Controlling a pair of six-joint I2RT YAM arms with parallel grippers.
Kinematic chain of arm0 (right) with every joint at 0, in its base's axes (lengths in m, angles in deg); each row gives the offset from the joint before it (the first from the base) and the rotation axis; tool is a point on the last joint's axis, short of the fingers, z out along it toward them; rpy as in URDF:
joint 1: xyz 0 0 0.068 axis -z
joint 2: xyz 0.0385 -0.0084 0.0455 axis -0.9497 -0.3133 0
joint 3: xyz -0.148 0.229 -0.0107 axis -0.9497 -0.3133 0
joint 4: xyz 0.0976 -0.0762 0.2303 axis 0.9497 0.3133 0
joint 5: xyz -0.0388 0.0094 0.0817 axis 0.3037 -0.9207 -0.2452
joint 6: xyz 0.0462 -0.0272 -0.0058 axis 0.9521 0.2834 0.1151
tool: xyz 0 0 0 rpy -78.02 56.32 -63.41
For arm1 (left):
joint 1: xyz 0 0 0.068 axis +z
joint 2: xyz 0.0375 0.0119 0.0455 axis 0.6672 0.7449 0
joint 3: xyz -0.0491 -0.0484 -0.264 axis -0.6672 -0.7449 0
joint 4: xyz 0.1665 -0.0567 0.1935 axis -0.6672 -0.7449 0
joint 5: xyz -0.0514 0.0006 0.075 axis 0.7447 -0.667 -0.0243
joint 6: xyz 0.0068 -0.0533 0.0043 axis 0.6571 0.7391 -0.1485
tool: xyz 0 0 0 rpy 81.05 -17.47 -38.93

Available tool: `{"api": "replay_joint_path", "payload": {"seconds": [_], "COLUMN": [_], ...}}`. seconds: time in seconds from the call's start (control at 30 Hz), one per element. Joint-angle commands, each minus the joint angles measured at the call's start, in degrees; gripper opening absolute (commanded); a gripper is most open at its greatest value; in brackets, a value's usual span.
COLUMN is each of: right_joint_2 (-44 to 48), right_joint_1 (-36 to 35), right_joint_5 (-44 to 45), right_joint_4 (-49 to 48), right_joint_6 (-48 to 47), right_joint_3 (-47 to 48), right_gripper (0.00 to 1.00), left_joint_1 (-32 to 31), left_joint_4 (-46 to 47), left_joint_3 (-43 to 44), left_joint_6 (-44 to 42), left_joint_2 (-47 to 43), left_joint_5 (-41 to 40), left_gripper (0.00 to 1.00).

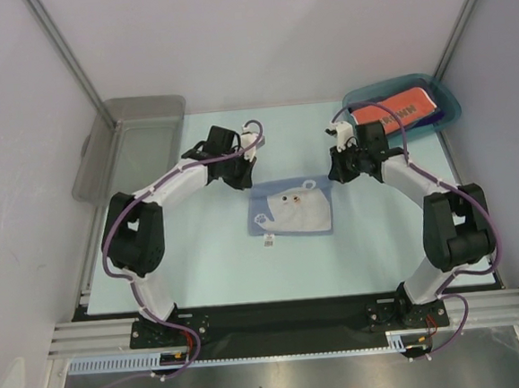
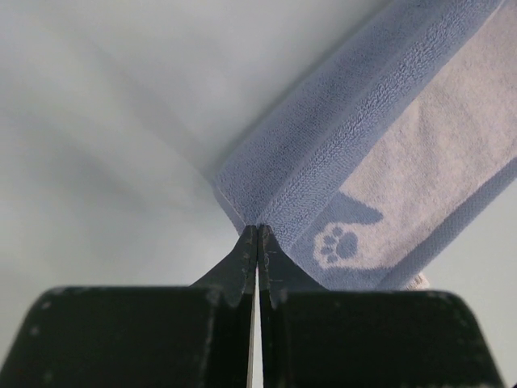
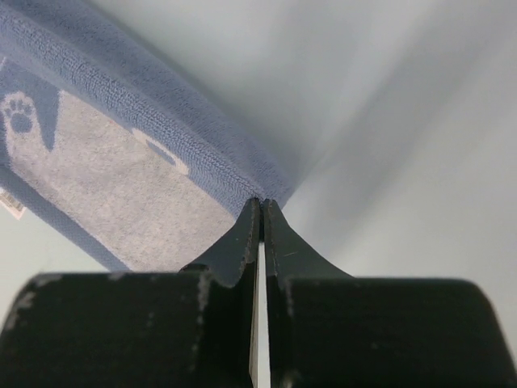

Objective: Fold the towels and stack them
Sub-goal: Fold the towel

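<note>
A pale white and light-blue towel point(image 1: 292, 208) with a bear and paw print lies spread in the middle of the table. My left gripper point(image 1: 243, 179) is at its far left corner and my right gripper point(image 1: 336, 175) at its far right corner. In the left wrist view the gripper point(image 2: 258, 230) is shut, its tips pinching the towel point(image 2: 420, 162) at the blue border, which creases upward. The right wrist view shows that gripper point(image 3: 262, 202) shut on the towel's point(image 3: 121, 170) corner the same way. An orange-red towel point(image 1: 395, 111) with dark letters lies in the teal bin point(image 1: 446, 107).
A grey translucent bin point(image 1: 140, 103) stands at the far left corner of the table. The teal bin sits at the far right corner. White walls close in the left, right and back sides. A small label point(image 1: 269, 241) sticks out at the towel's near left corner.
</note>
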Motion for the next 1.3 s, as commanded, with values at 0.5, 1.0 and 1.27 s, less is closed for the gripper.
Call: {"api": "replay_joint_path", "payload": {"seconds": [0.5, 1.0, 1.27], "right_joint_2": [11.73, 12.52, 13.66], "right_joint_1": [-4.42, -5.39, -5.65], "right_joint_5": [6.30, 4.81, 3.14], "right_joint_4": [3.65, 7.78, 7.69], "right_joint_6": [11.76, 16.33, 17.91], "right_joint_3": [-12.09, -15.07, -16.48], "right_gripper": [0.00, 0.00, 0.07], "left_joint_1": [-3.09, -6.34, -7.13], "left_joint_4": [-1.64, -1.91, -2.00], "left_joint_3": [-12.02, -17.83, -18.79], "left_joint_6": [4.52, 6.54, 7.60], "left_joint_2": [-12.02, -14.74, -15.19], "left_joint_5": [-0.51, -2.18, -3.40], "left_gripper": [0.00, 0.00, 0.00]}}
